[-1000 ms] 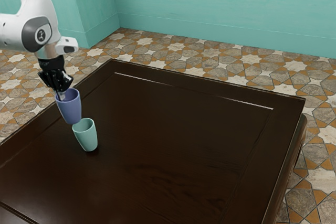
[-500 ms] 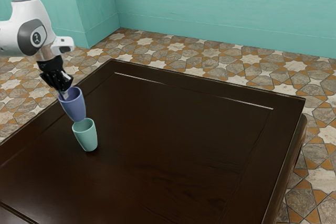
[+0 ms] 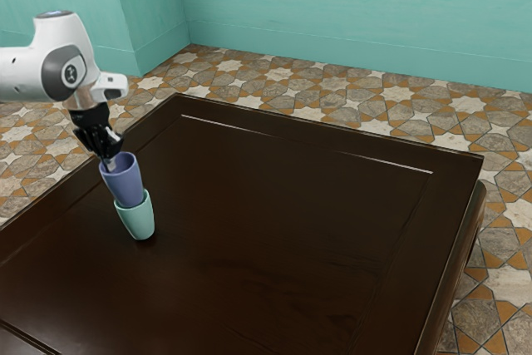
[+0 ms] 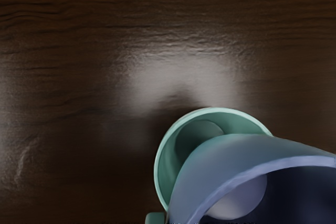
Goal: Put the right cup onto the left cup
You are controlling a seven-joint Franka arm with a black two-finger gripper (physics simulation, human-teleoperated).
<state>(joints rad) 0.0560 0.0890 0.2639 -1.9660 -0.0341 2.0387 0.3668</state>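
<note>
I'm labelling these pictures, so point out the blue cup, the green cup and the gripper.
Blue cup (image 3: 126, 188): exterior view, on its outer wall.
Green cup (image 3: 139, 220): exterior view, on its outer wall.
Gripper (image 3: 109, 164): exterior view, midway between its fingertips.

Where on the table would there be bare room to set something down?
Bare wood runs across the table from the green cup to the edge at the exterior view's right. It is crowded around that cup, with the blue cup at its mouth and the gripper above.
</note>
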